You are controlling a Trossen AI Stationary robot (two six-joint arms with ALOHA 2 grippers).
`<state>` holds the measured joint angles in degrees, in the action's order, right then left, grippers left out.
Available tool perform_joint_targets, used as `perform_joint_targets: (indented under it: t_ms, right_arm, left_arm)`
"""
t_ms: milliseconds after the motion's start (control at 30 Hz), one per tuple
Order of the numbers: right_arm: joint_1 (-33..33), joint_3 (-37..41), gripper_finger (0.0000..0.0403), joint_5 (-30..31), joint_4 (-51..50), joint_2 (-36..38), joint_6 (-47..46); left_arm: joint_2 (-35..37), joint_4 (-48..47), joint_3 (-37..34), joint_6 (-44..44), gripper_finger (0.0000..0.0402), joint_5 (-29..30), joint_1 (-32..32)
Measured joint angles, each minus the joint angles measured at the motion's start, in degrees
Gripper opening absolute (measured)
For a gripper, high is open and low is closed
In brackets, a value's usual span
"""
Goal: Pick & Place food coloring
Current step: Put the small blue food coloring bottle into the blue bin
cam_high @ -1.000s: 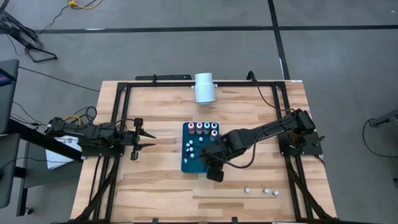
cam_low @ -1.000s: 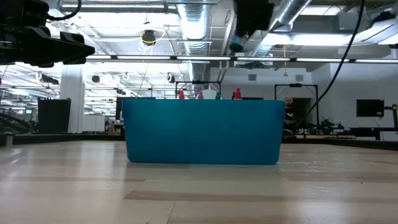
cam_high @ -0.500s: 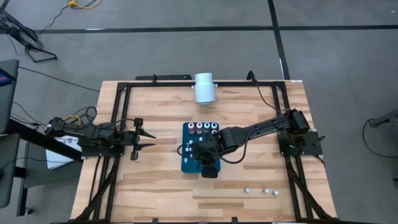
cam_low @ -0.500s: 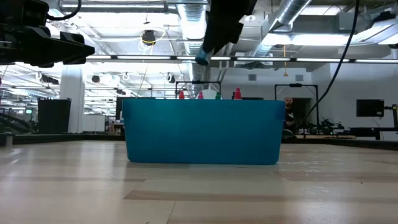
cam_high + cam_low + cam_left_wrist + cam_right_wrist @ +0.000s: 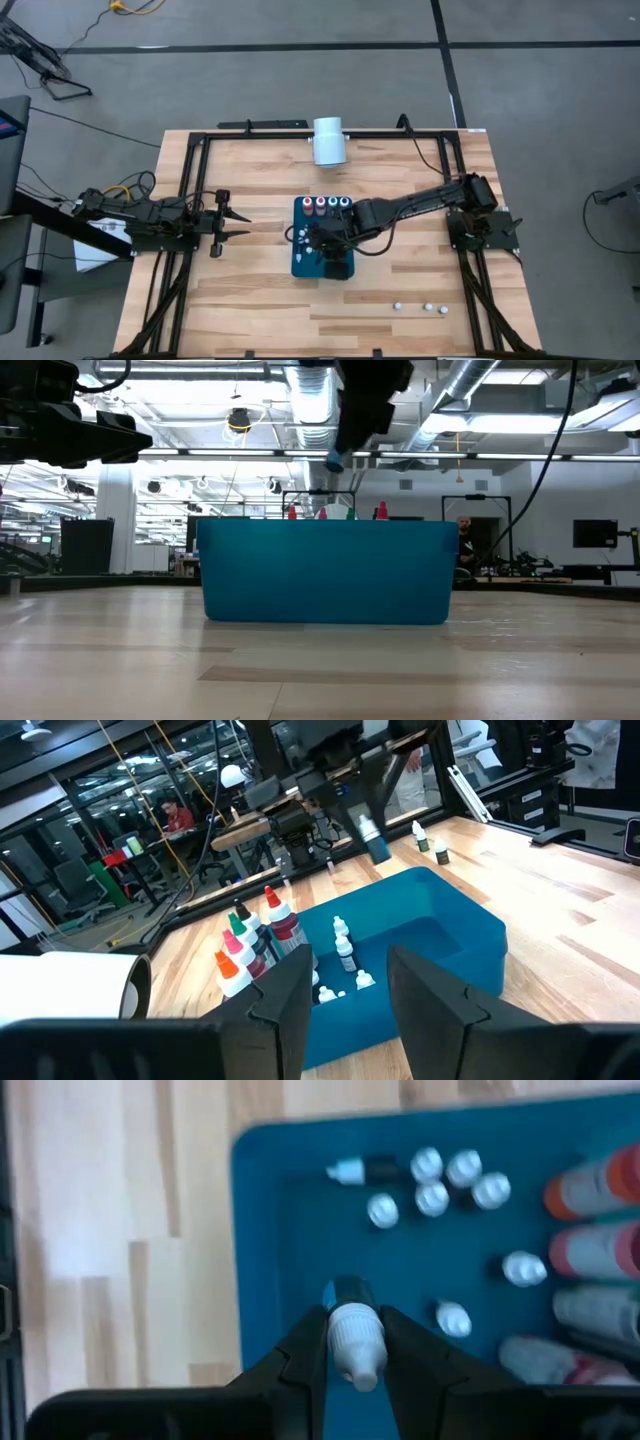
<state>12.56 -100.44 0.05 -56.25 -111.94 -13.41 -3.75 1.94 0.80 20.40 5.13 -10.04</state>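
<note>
Food coloring, a small dark bottle with a pale cap (image 5: 354, 1335), is pinched in the right hand (image 5: 352, 1342) above the teal plastic bin (image 5: 300, 262) at the middle of the wooden desk (image 5: 250, 290). More little bottles (image 5: 331, 206) stand inside the bin. The left hand (image 5: 232, 222) waits partly open and empty at the desk's left.

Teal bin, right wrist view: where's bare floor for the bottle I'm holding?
The bin floor is bare under the right end effector and its held bottle, between the near wall and the loose small bottles. It is crowded at the tall colored bottles along the far end.
</note>
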Motion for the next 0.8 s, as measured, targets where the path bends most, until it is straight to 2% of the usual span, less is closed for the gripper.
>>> perform_joint_targets:
  t_ms: [333,467,800]
  right_arm:
    - [-0.60,0.00,0.0072,-0.04,-4.06,-0.16,-1.16]
    - [-0.60,-1.45,0.0072,-0.08,-6.70,-2.92,-1.16]
    - [-0.60,-14.21,0.0072,-0.06,-17.22,-11.68,-1.18]
  left_arm:
    - [0.00,0.00,0.00,-0.04,0.0123,-0.02,0.00]
    - [0.00,0.00,0.00,-0.07,0.0123,-0.01,0.02]
    - [-0.02,-0.03,0.00,-0.04,0.0123,-0.07,0.00]
